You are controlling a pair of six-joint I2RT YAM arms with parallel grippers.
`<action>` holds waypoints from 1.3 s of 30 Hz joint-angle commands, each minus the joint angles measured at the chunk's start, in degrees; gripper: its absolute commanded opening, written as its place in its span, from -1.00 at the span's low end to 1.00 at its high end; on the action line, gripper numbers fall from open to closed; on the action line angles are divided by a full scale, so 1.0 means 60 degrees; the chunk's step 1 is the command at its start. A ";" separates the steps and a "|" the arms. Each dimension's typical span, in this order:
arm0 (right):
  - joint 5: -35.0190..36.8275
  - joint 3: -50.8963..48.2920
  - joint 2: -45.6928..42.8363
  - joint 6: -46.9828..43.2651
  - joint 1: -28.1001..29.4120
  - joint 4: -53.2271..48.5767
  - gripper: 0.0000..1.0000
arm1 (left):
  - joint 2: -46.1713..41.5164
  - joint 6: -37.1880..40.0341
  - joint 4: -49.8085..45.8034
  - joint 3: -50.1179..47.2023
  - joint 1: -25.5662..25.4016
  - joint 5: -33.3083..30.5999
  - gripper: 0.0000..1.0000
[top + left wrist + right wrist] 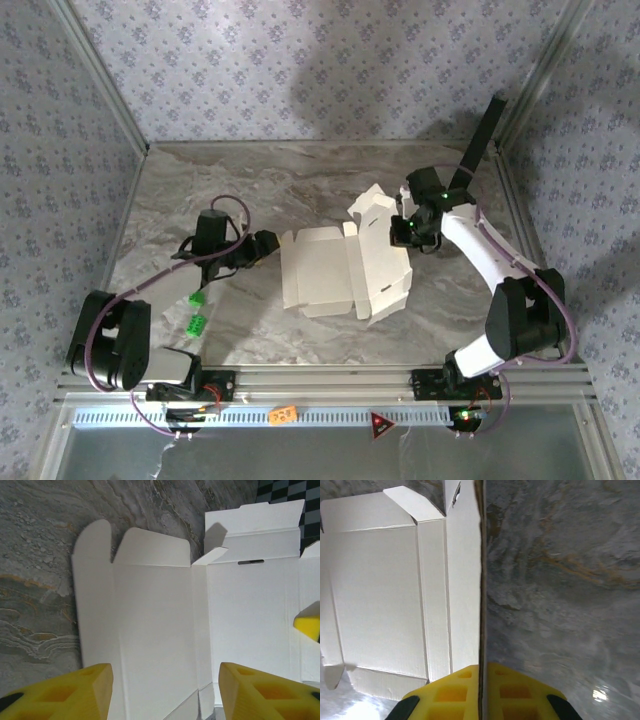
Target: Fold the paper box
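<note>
We find the paper box [340,270] near the middle of the tabletop [200,190], mostly opened flat, with its right panel raised. The right tool [405,232] is clenched on the edge of that raised panel; the cardboard edge runs between its yellow fingers [520,690]. The left tool [265,245] is released at the box's left edge, jaws apart over the flat panels. It does not touch them.

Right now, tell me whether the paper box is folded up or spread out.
Mostly spread: the paper box lies flat on the table, flaps open. Only its right panel is raised, pinched in the right end effector.
</note>
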 commanded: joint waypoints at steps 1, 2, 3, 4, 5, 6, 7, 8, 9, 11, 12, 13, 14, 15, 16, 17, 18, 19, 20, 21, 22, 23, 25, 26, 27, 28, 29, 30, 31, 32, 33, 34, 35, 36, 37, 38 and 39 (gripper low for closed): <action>0.1289 0.0618 0.0272 -0.0565 0.0246 -0.1354 -1.00 | 0.0142 0.0003 0.0106 0.0289 -0.0152 0.0306 0.16; 0.1445 0.0750 0.0346 -0.0593 0.0338 -0.1478 -1.00 | 0.0188 0.0003 0.0116 0.0314 -0.0210 0.0296 0.16; 0.1650 0.0915 0.0448 -0.0638 0.0471 -0.1592 -1.00 | 0.0265 -0.0013 0.0127 0.0321 -0.0293 0.0305 0.11; 0.1776 0.1038 0.0543 -0.0684 0.0593 -0.1680 -1.00 | 0.0358 -0.0044 0.0194 0.0346 -0.0373 0.0348 0.05; 0.1963 0.1178 0.0639 -0.0723 0.0751 -0.1784 -1.00 | 0.0499 -0.0067 0.0296 0.0354 -0.0482 0.0449 0.00; 0.2114 0.1305 0.0753 -0.0747 0.0882 -0.1872 -1.00 | 0.0694 -0.0109 0.0369 0.0384 -0.0604 0.0581 -0.05; 0.2287 0.1453 0.0883 -0.0760 0.1045 -0.1966 -1.00 | 0.0865 -0.0114 0.0421 0.0423 -0.0705 0.0669 -0.10; 0.2426 0.1601 0.1013 -0.0773 0.1192 -0.2059 -1.00 | 0.1069 -0.0120 0.0452 0.0458 -0.0824 0.0754 -0.15; 0.2542 0.1708 0.1137 -0.0789 0.1323 -0.2130 -1.00 | 0.1274 -0.0117 0.0479 0.0495 -0.0939 0.0796 -0.19; 0.2731 0.1904 0.1376 -0.0795 0.1560 -0.2268 -1.00 | 0.1629 -0.0089 0.0555 0.0545 -0.1149 0.0906 -0.23; 0.2803 0.1983 0.1480 -0.0779 0.1693 -0.2307 -1.00 | 0.1838 -0.0077 0.0578 0.0588 -0.1248 0.0980 -0.24; 0.2857 0.2044 0.1563 -0.0789 0.1794 -0.2328 -1.00 | 0.2021 -0.0063 0.0616 0.0631 -0.1328 0.1057 -0.24; 0.2894 0.2091 0.1669 -0.0788 0.1901 -0.2346 -1.00 | 0.2234 -0.0056 0.0657 0.0659 -0.1388 0.1174 -0.26; 0.2925 0.2120 0.1751 -0.0772 0.2008 -0.2352 -1.00 | 0.2439 -0.0042 0.0684 0.0698 -0.1444 0.1243 -0.28; 0.2953 0.2136 0.1847 -0.0771 0.2082 -0.2374 -1.00 | 0.2607 -0.0043 0.0721 0.0709 -0.1484 0.1254 -0.29; 0.2941 0.2176 0.1947 -0.0765 0.2149 -0.2385 -1.00 | 0.2752 -0.0041 0.0772 0.0722 -0.1528 0.1286 -0.30; 0.2883 0.2195 0.2040 -0.0789 0.2223 -0.2369 -1.00 | 0.2907 -0.0041 0.0822 0.0716 -0.1538 0.1308 -0.31; 0.2843 0.2209 0.2080 -0.0780 0.2256 -0.2353 -1.00 | 0.3029 -0.0050 0.0885 0.0717 -0.1566 0.1299 -0.31; 0.2788 0.2210 0.2158 -0.0791 0.2324 -0.2323 -1.00 | 0.3159 -0.0053 0.0952 0.0737 -0.1577 0.1310 -0.33; 0.2739 0.2221 0.2229 -0.0772 0.2373 -0.2292 -1.00 | 0.3262 -0.0080 0.0991 0.0740 -0.1577 0.1303 -0.34; 0.2693 0.2210 0.2283 -0.0767 0.2415 -0.2254 -1.00 | 0.3341 -0.0106 0.1040 0.0745 -0.1576 0.1299 -0.34; 0.2644 0.2203 0.2356 -0.0777 0.2469 -0.2230 -1.00 | 0.3412 -0.0136 0.1110 0.0744 -0.1577 0.1301 -0.34; 0.2609 0.2225 0.2437 -0.0741 0.2593 -0.2190 -1.00 | 0.3485 -0.0143 0.1169 0.0737 -0.1588 0.1302 -0.35; 0.2582 0.2239 0.2468 -0.0717 0.2648 -0.2158 -1.00 | 0.3512 -0.0151 0.1169 0.0736 -0.1584 0.1304 -0.35; 0.2561 0.2254 0.2466 -0.0698 0.2720 -0.2130 -1.00 | 0.3531 -0.0129 0.1147 0.0736 -0.1585 0.1286 -0.35; 0.2511 0.2267 0.2477 -0.0691 0.2767 -0.2092 -1.00 | 0.3545 -0.0127 0.1138 0.0737 -0.1584 0.1287 -0.35; 0.2448 0.2296 0.2503 -0.0677 0.2852 -0.2071 -1.00 | 0.3559 -0.0100 0.1134 0.0709 -0.1580 0.1275 -0.35; 0.2390 0.2317 0.2549 -0.0674 0.2936 -0.2070 -1.00 | 0.3560 -0.0102 0.1132 0.0713 -0.1590 0.1273 -0.35; 0.2393 0.2352 0.2593 -0.0669 0.2984 -0.2083 -1.00 | 0.3567 -0.0123 0.1156 0.0701 -0.1601 0.1266 -0.36; 0.2401 0.2391 0.2672 -0.0669 0.3054 -0.2085 -1.00 | 0.3560 -0.0134 0.1179 0.0699 -0.1593 0.1259 -0.36; 0.2415 0.2413 0.2734 -0.0675 0.3099 -0.2128 -1.00 | 0.3560 -0.0141 0.1194 0.0679 -0.1605 0.1262 -0.36; 0.2466 0.2428 0.2776 -0.0662 0.3144 -0.2126 -1.00 | 0.3549 -0.0144 0.1210 0.0673 -0.1604 0.1264 -0.36; 0.2502 0.2430 0.2817 -0.0649 0.3201 -0.2114 -1.00 | 0.3546 -0.0144 0.1211 0.0659 -0.1607 0.1254 -0.36; 0.2510 0.2415 0.2833 -0.0637 0.3237 -0.2084 -1.00 | 0.3547 -0.0150 0.1214 0.0656 -0.1620 0.1267 -0.35; 0.2494 0.2415 0.2845 -0.0620 0.3273 -0.2049 -1.00 | 0.3534 -0.0160 0.1227 0.0642 -0.1621 0.1265 -0.35; 0.2475 0.2415 0.2854 -0.0616 0.3289 -0.2027 -1.00 | 0.3508 -0.0158 0.1219 0.0626 -0.1630 0.1269 -0.34; 0.2459 0.2415 0.2858 -0.0602 0.3303 -0.2026 -1.00 | 0.3462 -0.0143 0.1226 0.0604 -0.1644 0.1263 -0.33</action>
